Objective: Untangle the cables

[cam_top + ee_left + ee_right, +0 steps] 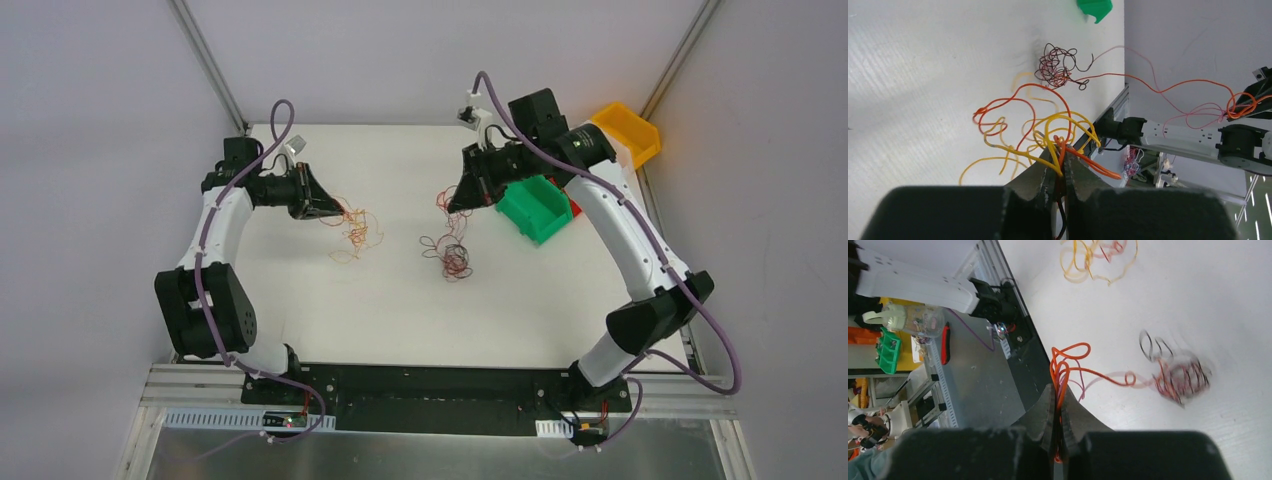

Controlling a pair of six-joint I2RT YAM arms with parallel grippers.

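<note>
The cables (pixel 455 258) are clenched in two bunches, by the left tool (pixel 1059 167) and the right tool (pixel 1058 407), held well apart over the worktop's (pixel 380 310) far half, presumably to draw the tangle open.

No words, numbers, labels or signs can be read in any view. Anything that might have writing on it is too small or too blurry to make out.
</note>
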